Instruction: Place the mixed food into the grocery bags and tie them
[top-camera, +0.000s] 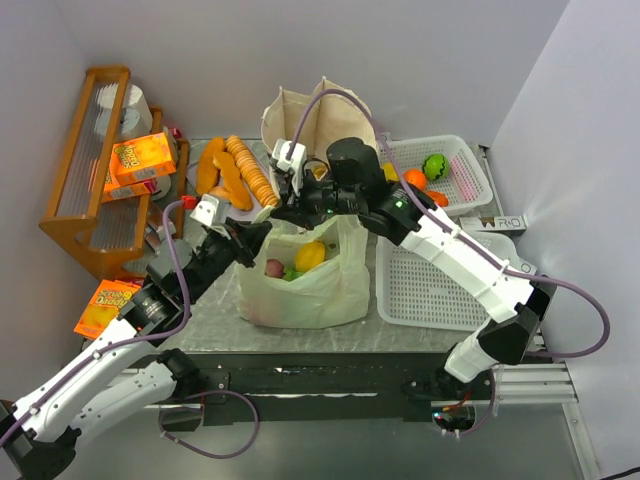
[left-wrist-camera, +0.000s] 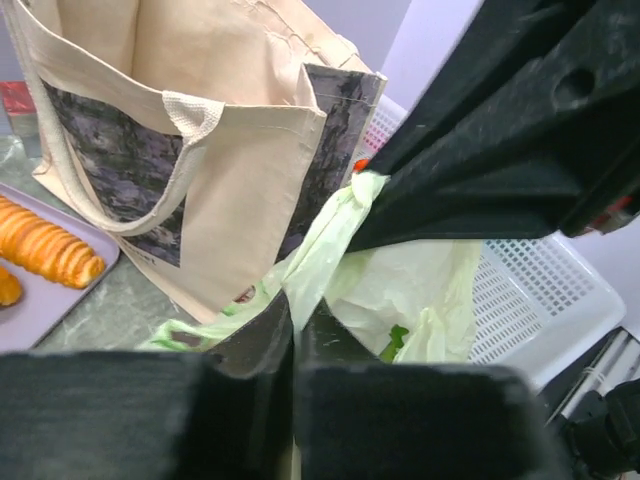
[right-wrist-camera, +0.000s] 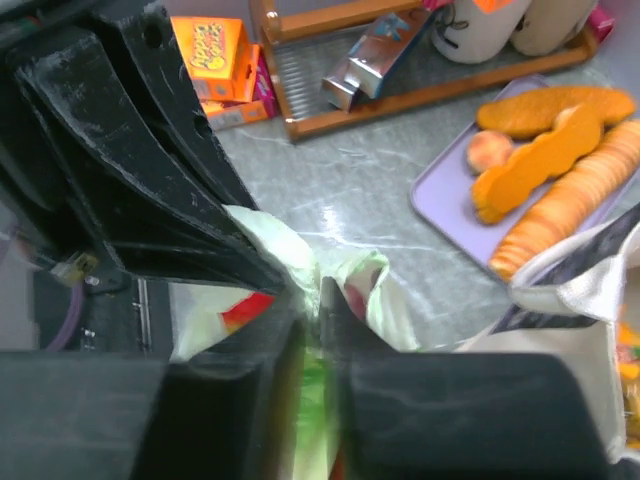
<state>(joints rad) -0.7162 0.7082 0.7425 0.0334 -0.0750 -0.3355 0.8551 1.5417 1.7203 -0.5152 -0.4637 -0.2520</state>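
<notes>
Nearest, the pale-green bag (top-camera: 300, 290) sits on the surface (top-camera: 210, 310) between the two arms. It bulges with a yellow fruit (top-camera: 310, 255) and a reddish piece (top-camera: 274, 268), both visible through its gaping mouth. Just above, the left claw (left-wrist-camera: 295, 375) is pinched tight on a twisted strip of the bag's handle. The right claw (right-wrist-camera: 310, 315) is likewise clamped on thin green film, and the two sets of fingers are almost tip to tip.

The main risk, as I judge it, lies in that closeness. Crossing the handles for a knot could knock one claw against the other. A hard pull could stretch or tear the flimsy plastic, or slide it out of a grip. An upward tug might also tilt the loaded bag and roll fruit out through the opening.

Directly behind stands the canvas tote (top-camera: 300, 110), touching or nearly touching the bag, so a sideways drag could topple it. Farther right, the far mesh basket (top-camera: 470, 150) holds a green item (top-camera: 434, 165) and an orange one (top-camera: 415, 178). Knotting now would shut them out of this bag.
</notes>
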